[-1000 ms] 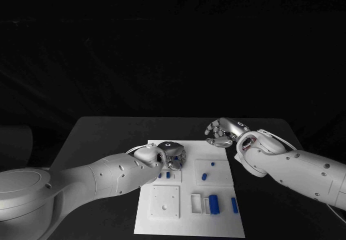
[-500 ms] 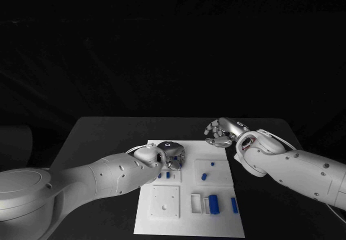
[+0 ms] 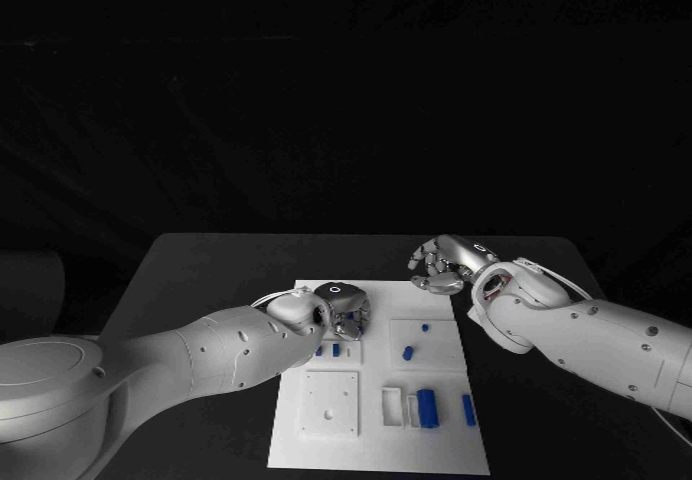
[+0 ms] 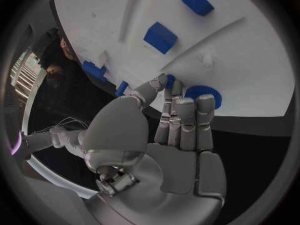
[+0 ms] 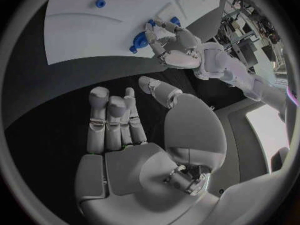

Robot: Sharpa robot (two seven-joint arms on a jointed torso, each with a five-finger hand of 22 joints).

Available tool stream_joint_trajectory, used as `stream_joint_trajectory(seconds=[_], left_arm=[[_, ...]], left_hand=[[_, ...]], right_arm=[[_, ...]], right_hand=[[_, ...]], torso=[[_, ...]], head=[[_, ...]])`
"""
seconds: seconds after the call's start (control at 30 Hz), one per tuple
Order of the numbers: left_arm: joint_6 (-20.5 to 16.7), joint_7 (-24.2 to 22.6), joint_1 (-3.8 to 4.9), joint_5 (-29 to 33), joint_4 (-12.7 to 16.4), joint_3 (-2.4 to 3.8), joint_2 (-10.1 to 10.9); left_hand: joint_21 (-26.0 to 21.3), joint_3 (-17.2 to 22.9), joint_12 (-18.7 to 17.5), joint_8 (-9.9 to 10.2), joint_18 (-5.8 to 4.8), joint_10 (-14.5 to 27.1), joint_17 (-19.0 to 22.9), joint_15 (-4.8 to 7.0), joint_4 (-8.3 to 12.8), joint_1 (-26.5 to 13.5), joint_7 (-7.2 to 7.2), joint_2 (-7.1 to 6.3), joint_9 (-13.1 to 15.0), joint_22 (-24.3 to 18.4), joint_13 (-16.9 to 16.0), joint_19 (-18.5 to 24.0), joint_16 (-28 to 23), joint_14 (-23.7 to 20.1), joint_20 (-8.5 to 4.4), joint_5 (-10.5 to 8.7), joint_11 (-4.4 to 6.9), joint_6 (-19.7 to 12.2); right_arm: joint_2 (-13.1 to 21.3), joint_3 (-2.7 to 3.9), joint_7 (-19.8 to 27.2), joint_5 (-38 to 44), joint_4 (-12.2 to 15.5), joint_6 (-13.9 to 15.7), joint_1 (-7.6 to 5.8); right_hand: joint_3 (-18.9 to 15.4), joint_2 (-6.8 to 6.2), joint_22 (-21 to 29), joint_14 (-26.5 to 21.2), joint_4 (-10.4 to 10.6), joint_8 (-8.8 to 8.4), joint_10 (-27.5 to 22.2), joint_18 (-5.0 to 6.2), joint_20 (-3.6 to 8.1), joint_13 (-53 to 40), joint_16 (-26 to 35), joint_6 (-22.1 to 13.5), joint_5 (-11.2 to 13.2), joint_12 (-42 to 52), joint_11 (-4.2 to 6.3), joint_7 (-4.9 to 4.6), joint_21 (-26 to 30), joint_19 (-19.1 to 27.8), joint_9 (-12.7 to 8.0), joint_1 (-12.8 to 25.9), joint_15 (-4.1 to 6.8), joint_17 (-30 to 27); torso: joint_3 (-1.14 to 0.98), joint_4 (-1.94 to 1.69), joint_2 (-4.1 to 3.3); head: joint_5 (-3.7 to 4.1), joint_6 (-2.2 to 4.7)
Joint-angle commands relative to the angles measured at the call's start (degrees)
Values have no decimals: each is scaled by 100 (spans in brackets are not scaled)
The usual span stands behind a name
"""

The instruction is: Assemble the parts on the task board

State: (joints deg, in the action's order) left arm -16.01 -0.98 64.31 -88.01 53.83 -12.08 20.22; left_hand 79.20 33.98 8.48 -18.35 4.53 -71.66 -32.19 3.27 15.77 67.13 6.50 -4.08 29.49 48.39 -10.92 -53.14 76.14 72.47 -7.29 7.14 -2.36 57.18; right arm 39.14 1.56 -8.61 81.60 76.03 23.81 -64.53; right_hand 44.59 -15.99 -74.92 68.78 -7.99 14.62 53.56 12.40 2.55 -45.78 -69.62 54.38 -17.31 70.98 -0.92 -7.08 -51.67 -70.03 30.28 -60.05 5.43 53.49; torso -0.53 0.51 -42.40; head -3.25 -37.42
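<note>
1. The task board [image 3: 378,440] lies in the middle of the table [image 3: 202,270], with blue parts [image 3: 427,404] scattered on it, several near its right edge.
2. The left hand [image 3: 340,308] is down at the board's far left corner, fingers [image 4: 185,116] extended together at a round blue part [image 4: 203,93]; whether it grips it cannot be told.
3. The right hand [image 3: 444,262] sits off the board's far right corner, fingers [image 5: 112,120] apart, holding nothing.
</note>
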Motion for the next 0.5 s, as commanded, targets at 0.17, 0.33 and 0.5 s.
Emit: stream_joint_trajectory(seconds=[0.17,0.33,0.5], left_arm=[[-19,79,-78,77,23,-49,89],[-166,19,-78,172,102,-47,134],[-269,-15,-78,213,180,-44,195]], left_hand=[[32,3,35,-35,734,-141,5,47,24,-2,-13,73,14,-2,-20,-52,17,20,-103,29,-39,61],[33,3,36,-37,734,-147,5,52,26,-1,-16,77,14,-3,-22,-57,17,27,-108,35,-35,68],[33,7,35,-36,733,-157,6,59,28,0,-17,84,13,-5,-25,-67,18,46,-118,61,-29,72]], right_arm=[[-2,2,55,10,13,-8,0],[6,2,57,10,17,5,0],[10,2,62,10,25,21,0]], right_hand=[[-16,26,-98,9,-29,-12,-5,260,34,6,24,1,-25,26,-22,-43,16,2,0,8,-37,-7],[-17,26,-98,9,-29,-10,-5,260,34,7,24,4,-26,26,-21,-42,16,2,1,9,-37,-7],[-18,25,-98,9,-30,-8,-5,260,34,8,24,6,-27,27,-21,-42,16,2,2,8,-36,-7]], torso=[[-1,1,0],[-1,-1,2],[-2,1,1]], head=[[-19,10],[-17,14],[-23,29]])
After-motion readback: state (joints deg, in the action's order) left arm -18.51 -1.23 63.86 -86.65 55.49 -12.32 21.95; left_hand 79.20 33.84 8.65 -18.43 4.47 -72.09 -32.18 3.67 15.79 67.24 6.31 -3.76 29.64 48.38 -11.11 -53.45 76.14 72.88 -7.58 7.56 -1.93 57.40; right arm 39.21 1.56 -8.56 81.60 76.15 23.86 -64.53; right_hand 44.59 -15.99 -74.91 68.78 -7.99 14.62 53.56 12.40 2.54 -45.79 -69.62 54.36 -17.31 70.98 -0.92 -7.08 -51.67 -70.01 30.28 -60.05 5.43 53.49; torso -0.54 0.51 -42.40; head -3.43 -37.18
